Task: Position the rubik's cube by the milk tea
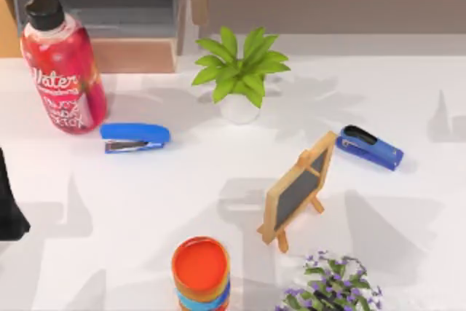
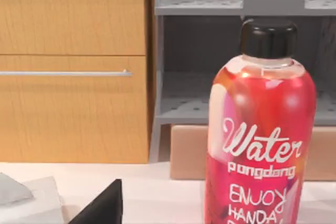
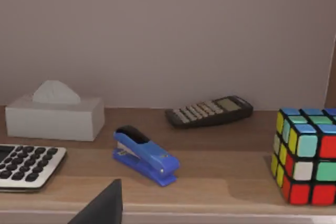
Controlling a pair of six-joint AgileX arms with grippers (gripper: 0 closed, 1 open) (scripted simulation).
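The rubik's cube (image 3: 304, 156) stands on a wooden shelf (image 3: 210, 182) in the right wrist view, well ahead of a dark part of my right gripper (image 3: 102, 208). The milk tea (image 1: 201, 271), a cup with an orange lid and blue and orange bands, stands at the table's front centre in the top view. My left arm sits parked at the table's left edge, where its gripper (image 1: 9, 205) appears as a dark shape. The left wrist view has a dark part of the left gripper (image 2: 102, 208) in front of the red water bottle (image 2: 260, 129).
On the table are a red water bottle (image 1: 62, 67), two blue staplers (image 1: 135, 137) (image 1: 369, 147), a green potted plant (image 1: 240, 74), a small chalkboard easel (image 1: 298, 187) and purple flowers (image 1: 331, 285). The shelf carries a tissue box (image 3: 54, 114), two calculators (image 3: 210, 111) (image 3: 26, 165) and another stapler (image 3: 144, 156).
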